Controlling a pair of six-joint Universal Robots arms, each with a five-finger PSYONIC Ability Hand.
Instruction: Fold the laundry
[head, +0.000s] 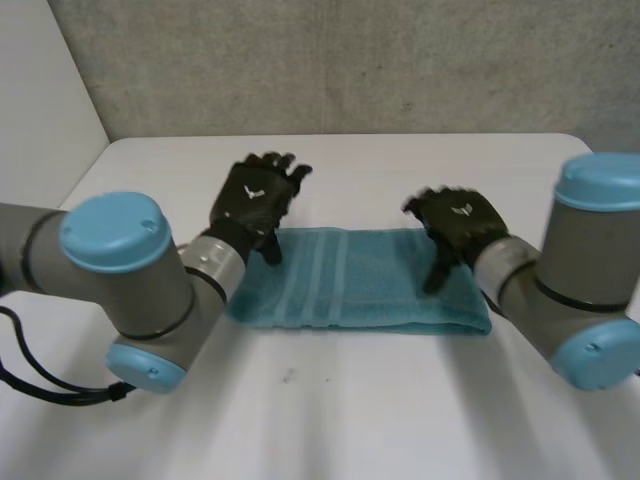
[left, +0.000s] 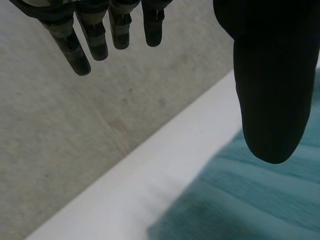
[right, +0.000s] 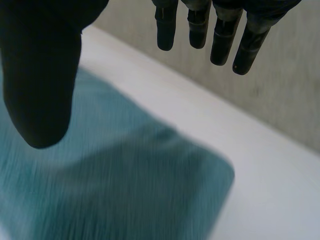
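Item: one teal towel (head: 360, 280), lying flat near the middle of the white table (head: 330, 420). It forms a long narrow band, its long axis running across from one arm's side to the other. The near long edge looks rounded like a fold, so I judge it doubled at least once. Left hand (head: 255, 195): poised over the towel's far left corner, fingers straight and spread from the thumb, holding nothing. In its wrist view the thumb (left: 270, 90) hangs over the cloth while the fingers (left: 97, 42) reach past the far edge toward the wall; whether the thumb touches, I cannot tell. Right hand (head: 460, 222): its mirror at the far right corner, likewise slack and empty. Each hand is about equally near its own end, and the cloth lies below both palms and toward the robot. A next fold would probably carry one short end along the long axis to the other. Behind: grey wall (head: 350, 60).
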